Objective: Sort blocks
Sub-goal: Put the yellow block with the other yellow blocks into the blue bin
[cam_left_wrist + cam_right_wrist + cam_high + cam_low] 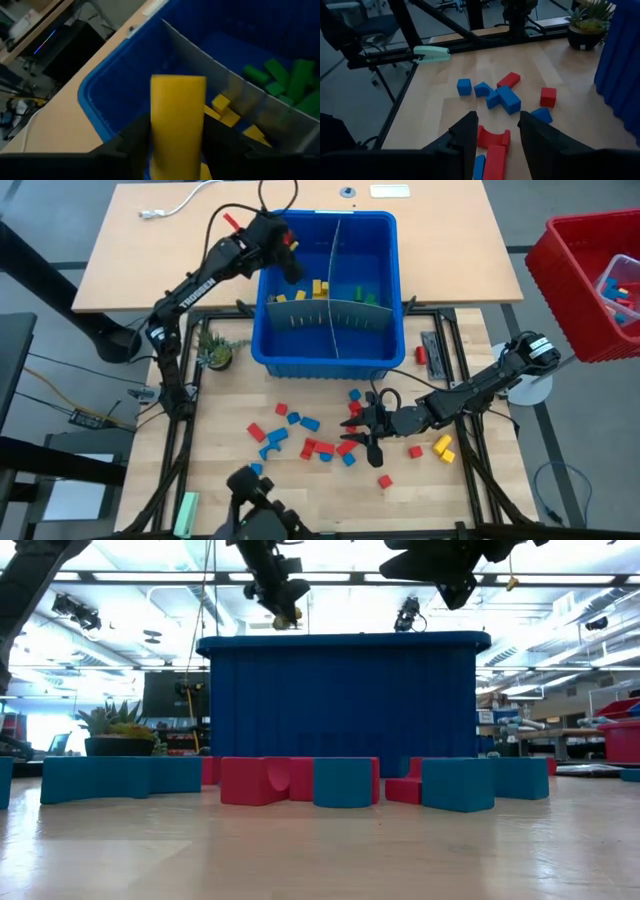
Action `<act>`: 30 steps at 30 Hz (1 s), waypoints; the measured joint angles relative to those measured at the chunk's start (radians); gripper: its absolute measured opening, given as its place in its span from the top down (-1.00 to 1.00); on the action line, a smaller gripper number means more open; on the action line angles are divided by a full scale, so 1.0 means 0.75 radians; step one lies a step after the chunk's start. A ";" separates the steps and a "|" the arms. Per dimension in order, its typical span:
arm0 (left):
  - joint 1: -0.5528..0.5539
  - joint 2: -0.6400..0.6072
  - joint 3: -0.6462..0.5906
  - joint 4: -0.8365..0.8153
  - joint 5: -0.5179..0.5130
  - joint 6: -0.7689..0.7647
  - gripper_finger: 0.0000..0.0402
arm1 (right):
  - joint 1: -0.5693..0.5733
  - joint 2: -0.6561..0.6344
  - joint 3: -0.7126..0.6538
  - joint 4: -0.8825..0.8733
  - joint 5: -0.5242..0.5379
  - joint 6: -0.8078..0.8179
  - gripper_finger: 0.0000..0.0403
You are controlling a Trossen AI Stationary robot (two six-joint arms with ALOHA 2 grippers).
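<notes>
Over the blue bin (330, 355), the left gripper (177, 145) releases a yellow block (177, 120) from between its jaws above the yellow compartment — the drop is under way. The right gripper (497, 132), jaws spread, hovers over red and blue blocks (502, 97) scattered on the counter (230, 410) — it stays still.

The left gripper (290, 262) hangs over the bin (330, 362); blocks (300, 435) lie beside the right gripper (365, 428).
</notes>
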State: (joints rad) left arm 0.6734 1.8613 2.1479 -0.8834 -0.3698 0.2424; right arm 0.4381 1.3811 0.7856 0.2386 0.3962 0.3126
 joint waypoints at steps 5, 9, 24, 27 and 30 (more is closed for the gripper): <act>0.028 0.010 0.000 -0.003 -0.008 -0.044 0.01 | 0.000 0.000 0.000 -0.001 0.002 -0.001 0.33; 0.030 0.013 0.000 -0.036 -0.024 -0.059 -0.11 | 0.000 0.000 0.000 -0.001 0.003 -0.001 0.33; -0.269 -0.314 0.001 -0.341 0.004 -0.227 -0.04 | 0.000 0.000 -0.001 -0.013 0.003 -0.012 0.33; -0.385 -0.394 0.002 -0.435 0.009 -0.289 0.00 | 0.000 0.000 -0.001 -0.007 0.003 -0.012 0.33; -0.524 -0.464 0.002 -0.500 0.010 -0.378 0.02 | 0.000 0.001 -0.001 0.002 0.003 -0.012 0.33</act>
State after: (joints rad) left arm 0.2808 1.5135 2.1494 -1.2583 -0.3621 -0.0411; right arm 0.4381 1.3815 0.7853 0.2401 0.3985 0.3038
